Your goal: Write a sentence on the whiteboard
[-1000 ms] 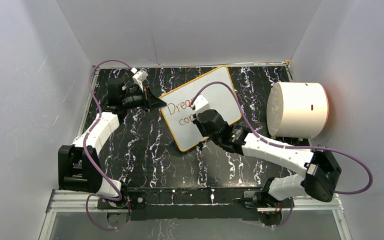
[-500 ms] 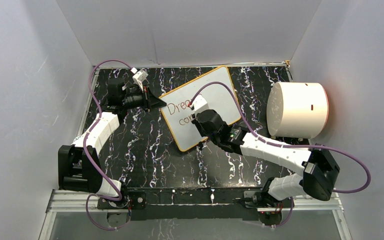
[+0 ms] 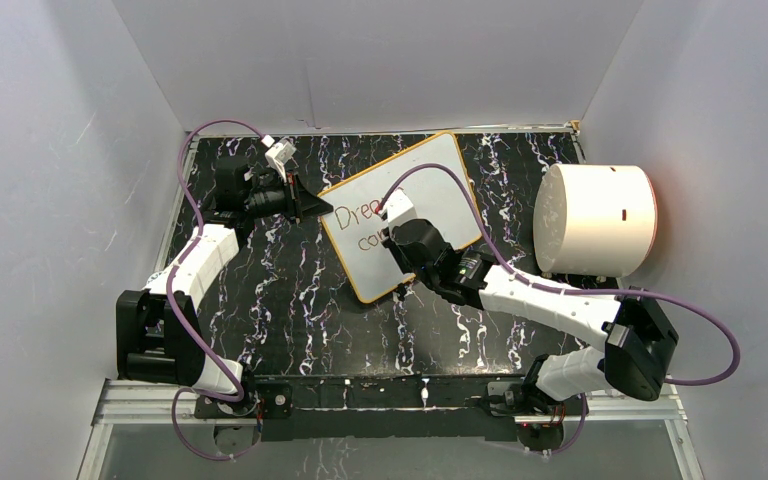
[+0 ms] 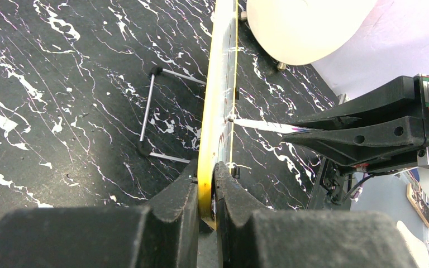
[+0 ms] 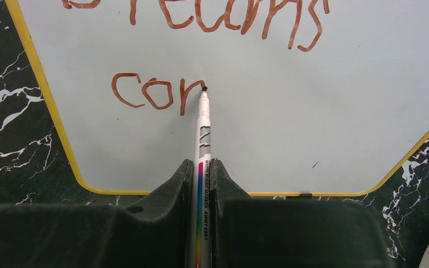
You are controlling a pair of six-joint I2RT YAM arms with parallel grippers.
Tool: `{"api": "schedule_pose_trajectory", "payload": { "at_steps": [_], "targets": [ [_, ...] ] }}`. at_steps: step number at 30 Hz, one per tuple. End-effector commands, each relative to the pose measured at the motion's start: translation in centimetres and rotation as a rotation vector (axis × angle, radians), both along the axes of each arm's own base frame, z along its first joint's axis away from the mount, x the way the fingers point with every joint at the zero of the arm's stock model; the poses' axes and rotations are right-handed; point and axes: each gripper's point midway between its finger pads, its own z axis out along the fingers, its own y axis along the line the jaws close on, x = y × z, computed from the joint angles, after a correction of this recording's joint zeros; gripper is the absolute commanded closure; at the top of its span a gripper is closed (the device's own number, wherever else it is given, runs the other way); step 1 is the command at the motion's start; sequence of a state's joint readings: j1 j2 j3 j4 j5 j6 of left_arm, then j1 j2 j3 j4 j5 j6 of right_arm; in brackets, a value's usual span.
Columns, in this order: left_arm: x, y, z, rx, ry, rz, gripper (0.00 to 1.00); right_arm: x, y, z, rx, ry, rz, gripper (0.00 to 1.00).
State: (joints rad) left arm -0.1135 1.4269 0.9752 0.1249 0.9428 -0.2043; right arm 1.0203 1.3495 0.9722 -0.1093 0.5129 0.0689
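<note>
Brown marker (image 5: 203, 128) pinched by right gripper (image 5: 201, 165) is writing; whiteboard (image 5: 324, 111) could slip from left gripper's (image 4: 206, 174) pinch, smearing letters (image 5: 156, 92).

In the overhead view we found the whiteboard (image 3: 440, 175) on the table (image 3: 290, 290) at upper centre, with the cylinder (image 3: 600, 220) to its right, apart from it. The left gripper (image 3: 318, 206) pinched the board's left edge; the right gripper (image 3: 398, 245) hung over its lower half. In the right wrist view the marker (image 5: 203, 128) rose from bottom centre, its tip touching the board just right of the lower writing.
</note>
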Motion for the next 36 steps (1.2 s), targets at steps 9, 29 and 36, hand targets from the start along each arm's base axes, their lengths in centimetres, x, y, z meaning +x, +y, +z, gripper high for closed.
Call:
{"api": "schedule_pose_trajectory", "payload": {
  "at_steps": [9, 29, 36],
  "targets": [
    [-0.4, 0.8, -5.2, 0.124, 0.102, 0.047, 1.00, 1.8, 0.0, 2.8, 0.069, -0.067, -0.055, 1.00],
    [-0.3, 0.8, -5.2, 0.125, 0.102, 0.049, 1.00, 1.2, -1.6, 1.0, 0.046, -0.001, -0.080, 1.00],
    [-0.3, 0.8, -5.3, 0.126, 0.104, 0.049, 1.00, 0.0, -2.0, -0.6, 0.019, 0.060, -0.060, 1.00]
  ]
}}
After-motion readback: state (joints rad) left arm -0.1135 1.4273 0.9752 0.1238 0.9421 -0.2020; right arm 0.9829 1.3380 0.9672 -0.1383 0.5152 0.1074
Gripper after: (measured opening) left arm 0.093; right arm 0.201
